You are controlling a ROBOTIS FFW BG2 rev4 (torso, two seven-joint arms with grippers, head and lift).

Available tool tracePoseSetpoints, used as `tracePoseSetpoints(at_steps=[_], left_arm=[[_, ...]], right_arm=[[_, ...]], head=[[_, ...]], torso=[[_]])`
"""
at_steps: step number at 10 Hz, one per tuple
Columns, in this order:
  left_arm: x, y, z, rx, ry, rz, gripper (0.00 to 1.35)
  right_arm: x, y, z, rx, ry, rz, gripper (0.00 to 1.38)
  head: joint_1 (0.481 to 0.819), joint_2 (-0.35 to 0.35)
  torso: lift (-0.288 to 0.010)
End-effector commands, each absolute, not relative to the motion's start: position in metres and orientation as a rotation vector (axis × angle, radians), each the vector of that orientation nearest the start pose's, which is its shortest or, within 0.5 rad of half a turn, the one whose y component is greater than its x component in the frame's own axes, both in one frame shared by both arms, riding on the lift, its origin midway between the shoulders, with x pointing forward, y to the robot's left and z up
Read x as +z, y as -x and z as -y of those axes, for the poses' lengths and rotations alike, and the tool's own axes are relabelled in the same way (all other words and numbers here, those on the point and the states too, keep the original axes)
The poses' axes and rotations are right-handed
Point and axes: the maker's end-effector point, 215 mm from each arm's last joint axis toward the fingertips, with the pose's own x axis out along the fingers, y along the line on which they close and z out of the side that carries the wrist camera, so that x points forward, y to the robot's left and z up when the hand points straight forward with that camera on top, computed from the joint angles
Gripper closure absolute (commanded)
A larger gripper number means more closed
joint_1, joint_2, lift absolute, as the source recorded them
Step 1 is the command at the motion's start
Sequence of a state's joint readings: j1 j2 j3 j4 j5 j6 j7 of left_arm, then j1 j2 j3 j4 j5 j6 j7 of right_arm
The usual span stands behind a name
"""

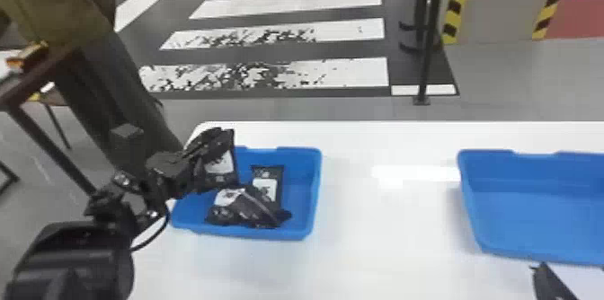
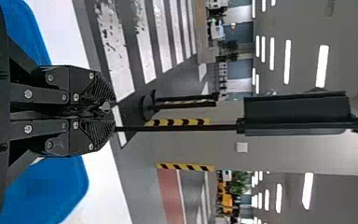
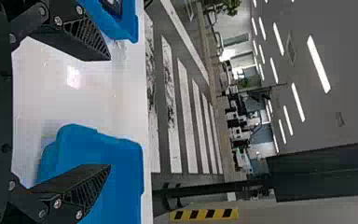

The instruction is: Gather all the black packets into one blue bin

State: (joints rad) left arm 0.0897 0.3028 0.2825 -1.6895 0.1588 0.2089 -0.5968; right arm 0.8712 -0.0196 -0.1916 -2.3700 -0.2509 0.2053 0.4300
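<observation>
Black arms, exposed silver screws

White table (image 1: 386, 213), two blue bins (image 1: 530, 173), apart

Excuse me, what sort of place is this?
Probably a large indoor industrial or test hall: it has rows of ceiling lights, yellow-and-black hazard strips on a pillar, and white zebra-crossing stripes on the floor.

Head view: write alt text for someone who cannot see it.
The robot's left gripper is empty above a blue bin where black packets lie. A second blue bin stands to the right on the white table.
</observation>
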Motion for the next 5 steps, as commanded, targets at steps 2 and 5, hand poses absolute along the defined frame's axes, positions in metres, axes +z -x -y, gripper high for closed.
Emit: tracePoseSetpoints(at_steps=[2, 5], left_arm=[[-0.376, -0.558, -0.352, -0.339, -0.185, -0.280, 0.73], [-0.346, -0.509, -0.359, -0.314, -0.166, -0.170, 0.14]], right_arm=[[-0.357, -0.315, 0.221, 0.306, -0.157, -0.271, 0.22], [-0.348, -0.305, 0.239, 0.269, -0.128, -0.259, 0.22]], head=[[0.695, 0.174], [0.695, 0.160]], torso=[[-0.110], [-0.110]])
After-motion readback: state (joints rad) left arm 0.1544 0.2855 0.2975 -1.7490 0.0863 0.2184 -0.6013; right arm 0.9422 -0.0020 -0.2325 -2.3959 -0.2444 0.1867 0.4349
